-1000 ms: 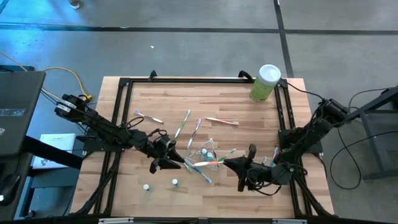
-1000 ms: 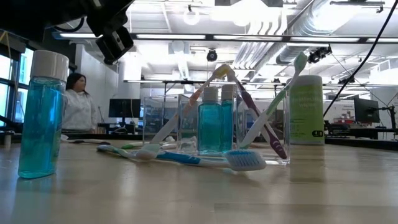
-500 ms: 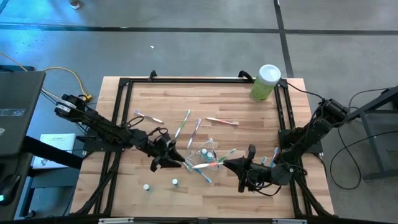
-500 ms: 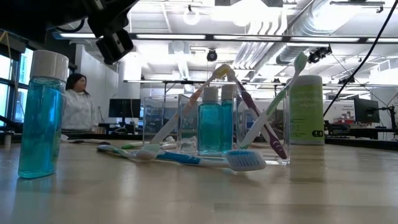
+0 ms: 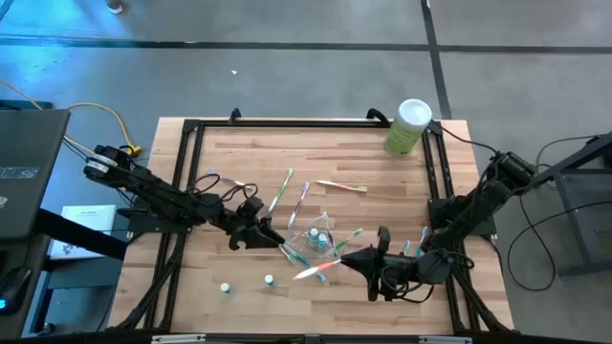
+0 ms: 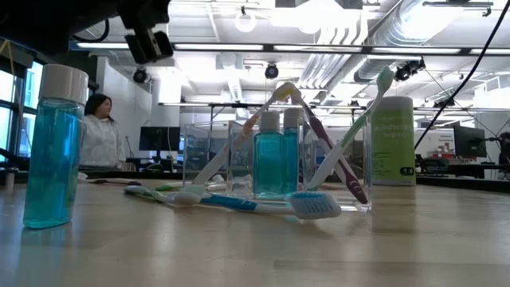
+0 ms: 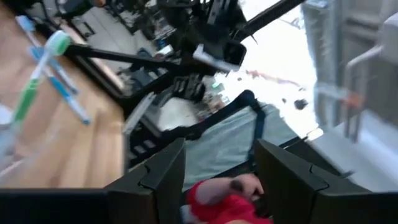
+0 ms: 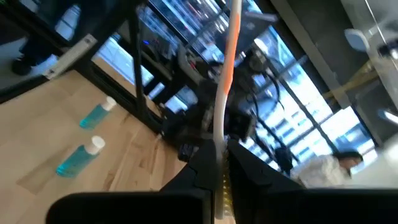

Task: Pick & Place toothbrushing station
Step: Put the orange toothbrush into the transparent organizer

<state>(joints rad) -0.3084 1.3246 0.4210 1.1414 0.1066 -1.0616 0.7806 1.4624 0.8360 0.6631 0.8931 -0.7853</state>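
Two arms meet over the middle of the desk (image 5: 249, 153), and reading from the left: the left pincer (image 5: 251, 232) hangs just beside the clear cup (image 5: 318, 235), fingers (image 7: 163, 177) spread and empty, probably waiting there so it can steady or tidy the cup. Loose toothbrushes (image 5: 279, 191) lie scattered on the wood beyond the cup, not yet gathered. The cup itself already leans several brushes against its rim, with small teal bottles (image 6: 269, 155) standing inside (two more stand upright on the near-left part of the desk (image 8: 89, 155)). Further right, the right pincer (image 5: 356, 260) is clenched on a pink-and-white toothbrush (image 5: 316, 269), gripped by the bristle end so the long free end points toward the cup, a hold that suits dropping it in. Far back on the right stands the pale-green canister (image 5: 408, 127), well apart.
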